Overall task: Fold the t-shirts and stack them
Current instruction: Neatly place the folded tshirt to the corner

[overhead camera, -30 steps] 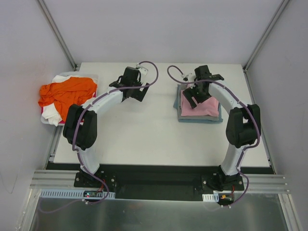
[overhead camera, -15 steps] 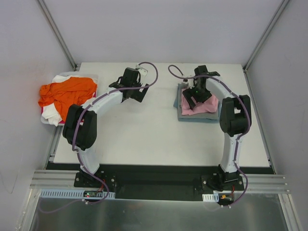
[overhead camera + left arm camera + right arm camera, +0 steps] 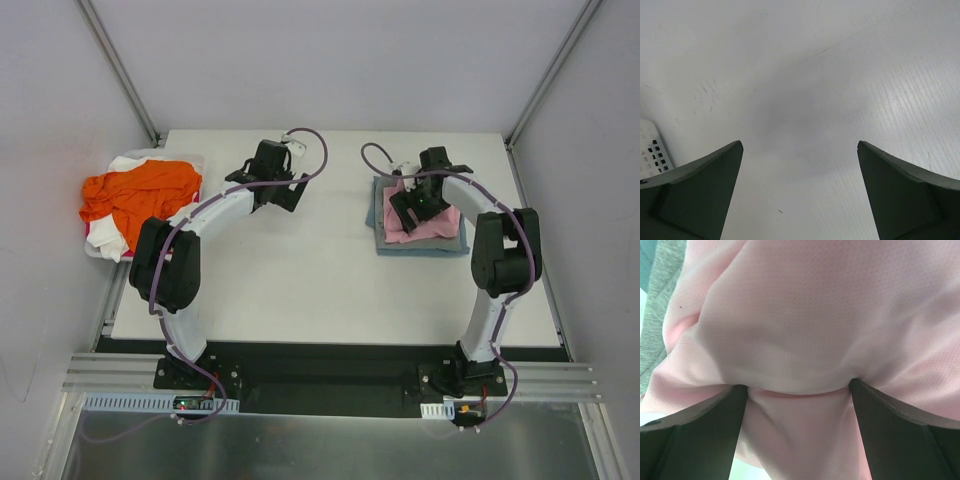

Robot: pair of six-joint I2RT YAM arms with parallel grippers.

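Arching from its base at the near right edge, the right arm bends at the elbow and reaches back toward the far right part of the table (image 3: 300,270). Its wrist tilts downward over the shirt stack.

Right gripper (image 3: 408,205): jaws stand wide apart. In the wrist view the right gripper (image 3: 797,390) presses both fingers (image 3: 700,435) into the pink shirt (image 3: 800,315), and a soft bulge of that cloth lies between them. The jaws are not clamped on it.

The left arm rises from the near left edge, bends at the elbow and extends toward the far centre of the table. Left gripper (image 3: 268,182): jaws fully apart, holding nothing. In the wrist view the left gripper (image 3: 800,150) hangs above bare table surface, with a corner of the perforated basket (image 3: 652,150) at the lower left.

Shirt condition and location:
- Pink shirt (image 3: 440,222): folded but rumpled, on top of the stack at the far right.
- Grey shirt (image 3: 420,248): folded flat beneath the pink one, its edges showing on the left and near sides.
- Orange shirt (image 3: 135,190): unfolded, heaped in the basket (image 3: 195,157) at the table's left edge.
- White shirt (image 3: 110,240): crumpled under the orange one, showing at the near and far sides of the heap.
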